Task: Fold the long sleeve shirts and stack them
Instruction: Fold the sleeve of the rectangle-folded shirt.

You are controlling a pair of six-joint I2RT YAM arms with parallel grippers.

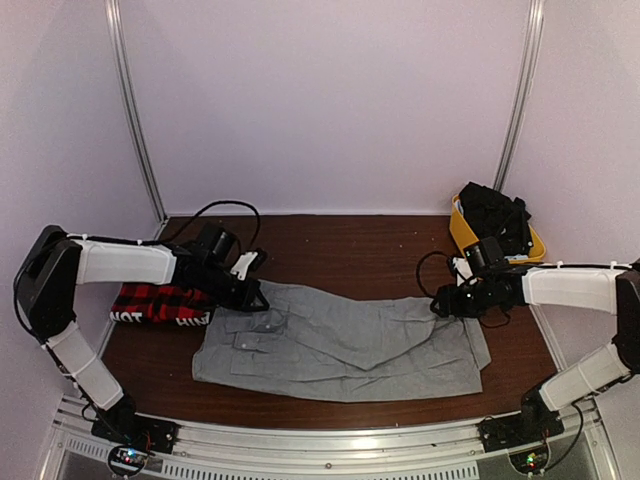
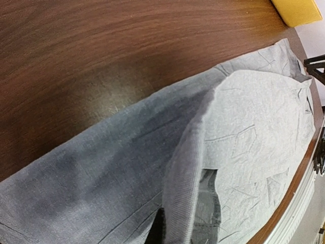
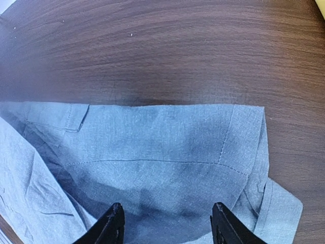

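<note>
Two shirts are lying on the brown table (image 1: 350,245) in the top view. The grey shirt (image 1: 340,345) is sprawling flat across the middle, collar toward the left. The plaid shirt (image 1: 160,303) is sitting folded at the left edge, with white lettering showing along its near side, partly under the left arm. The left gripper (image 1: 255,295) is resting at the grey shirt's far left corner, near the collar. The right gripper (image 1: 440,303) is hanging at the shirt's far right edge. From this height it is not clear how either pair of fingers is standing. A yellow bin (image 1: 460,235) is sitting in the far right corner, holding dark clothes (image 1: 495,215).

In the left wrist view, the left gripper (image 2: 183,223) is pinching a raised fold of the grey shirt (image 2: 101,173). The cloth is rising in a ridge between the fingers and hiding most of them. The rest of the shirt is spreading flat over the table (image 2: 101,51), and a corner of the yellow bin (image 2: 297,10) is showing at the top right.

In the right wrist view, the right gripper (image 3: 167,223) is hovering with its two black fingers (image 3: 109,223) spread wide apart, nothing between them. The grey shirt (image 3: 162,147) is lying beneath them, its straight edge running along the bare table (image 3: 177,51). Whether the tips are touching the cloth cannot be told.
</note>
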